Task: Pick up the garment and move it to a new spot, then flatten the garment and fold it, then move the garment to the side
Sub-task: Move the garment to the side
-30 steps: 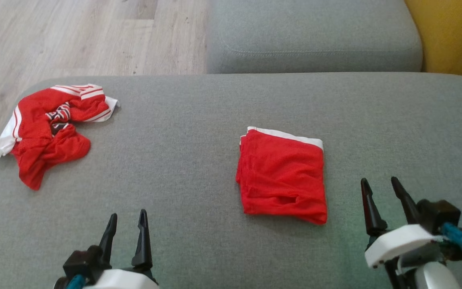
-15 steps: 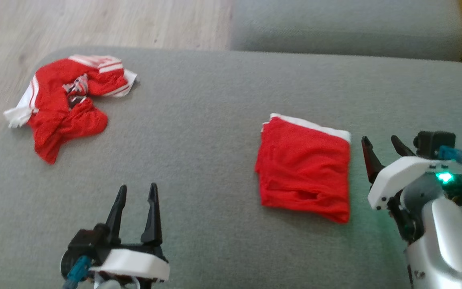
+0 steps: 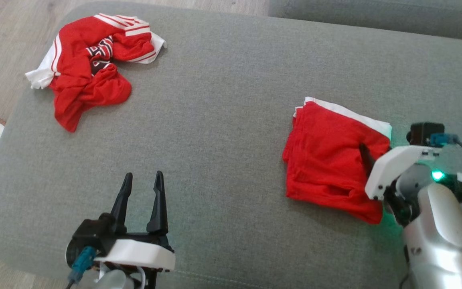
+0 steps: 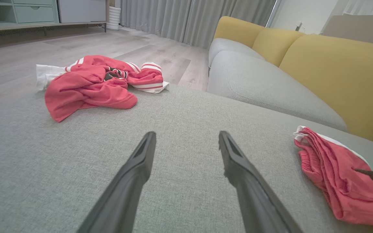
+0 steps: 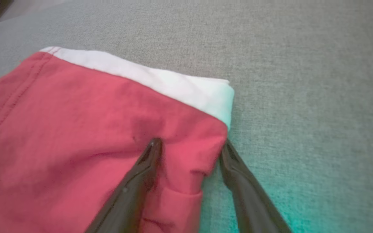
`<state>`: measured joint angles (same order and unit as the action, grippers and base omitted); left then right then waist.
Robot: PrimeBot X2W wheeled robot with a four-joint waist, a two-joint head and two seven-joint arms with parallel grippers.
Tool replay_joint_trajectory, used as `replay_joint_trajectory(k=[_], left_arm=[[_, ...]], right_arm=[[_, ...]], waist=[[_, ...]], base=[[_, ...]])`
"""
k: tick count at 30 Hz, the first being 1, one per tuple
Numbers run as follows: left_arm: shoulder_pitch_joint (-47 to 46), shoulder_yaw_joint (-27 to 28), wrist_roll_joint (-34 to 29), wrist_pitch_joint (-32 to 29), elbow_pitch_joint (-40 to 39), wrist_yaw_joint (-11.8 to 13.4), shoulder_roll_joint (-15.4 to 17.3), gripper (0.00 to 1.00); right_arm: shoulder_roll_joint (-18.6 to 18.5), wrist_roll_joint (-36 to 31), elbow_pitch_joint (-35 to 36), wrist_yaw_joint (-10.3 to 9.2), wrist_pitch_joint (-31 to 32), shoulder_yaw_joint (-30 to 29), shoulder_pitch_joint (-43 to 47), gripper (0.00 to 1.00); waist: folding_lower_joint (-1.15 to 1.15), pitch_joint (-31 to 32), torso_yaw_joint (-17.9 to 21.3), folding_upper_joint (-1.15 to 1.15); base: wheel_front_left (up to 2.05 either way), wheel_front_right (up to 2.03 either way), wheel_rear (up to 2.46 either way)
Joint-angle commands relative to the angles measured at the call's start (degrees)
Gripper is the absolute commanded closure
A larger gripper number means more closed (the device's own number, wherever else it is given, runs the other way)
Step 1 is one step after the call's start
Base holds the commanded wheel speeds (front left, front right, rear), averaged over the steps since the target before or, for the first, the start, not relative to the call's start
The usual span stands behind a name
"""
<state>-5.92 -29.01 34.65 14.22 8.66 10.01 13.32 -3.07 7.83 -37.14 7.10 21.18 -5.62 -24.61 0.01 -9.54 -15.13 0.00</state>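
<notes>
**Two pieces of red clothing on one grey cushion [image 3: 223, 120]**

One folded red garment [image 3: 327, 160], white-banded, lies centre right in the head view. The right gripper [image 5: 190, 142] straddles its right edge with spread fingers, one atop the fabric, not clenched. One crumpled striped garment [image 3: 86, 80] lies upper left. The left gripper [image 3: 143, 174], lower left, stands released and empty.

"How many garments do you count?"

"Two, both red: one folded garment [image 3: 327, 160] and one crumpled garment [image 3: 86, 80]."

"And grippers?"

"Two again, the left gripper [image 3: 143, 174] and the right gripper [image 5: 190, 141]. Each has two dark fingers [image 4: 134, 174], so four in all."

"Cushions?"

"Six. Three are grey: the wide grey seat cushion [image 3: 231, 120] under the clothes and two more grey seat cushions [image 4: 254, 81] beyond it. The other three are yellow back cushions [image 4: 335, 74], counted in the left wrist view."
</notes>
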Motion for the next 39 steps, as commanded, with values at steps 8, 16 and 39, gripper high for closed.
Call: replay_joint_trajectory(k=[8,16,39], left_arm=[[-3.0,1.8,-1.8,0.6,-2.1,-0.4,0.6,0.0],[-3.8,1.1,-2.4,0.1,-3.9,-0.4,0.9,0.0],[-9.3,0.5,-4.9,-4.5,-9.5,0.8,4.6,0.0]], right_arm=[[-1.1,2.5,0.0,0.39,-3.2,4.3,-3.9,1.0],[-4.7,2.7,2.2,0.39,-5.1,4.5,-4.9,1.0],[-12.5,-1.1,4.0,0.39,-5.3,-0.6,-15.2,1.0]], waist=[[-0.01,-0.8,4.0,0.0],[-0.01,-1.9,12.1,0.0],[-0.01,-11.4,22.9,0.0]], base=[[0.0,0.0,0.0],[0.0,0.0,0.0],[0.0,0.0,0.0]])
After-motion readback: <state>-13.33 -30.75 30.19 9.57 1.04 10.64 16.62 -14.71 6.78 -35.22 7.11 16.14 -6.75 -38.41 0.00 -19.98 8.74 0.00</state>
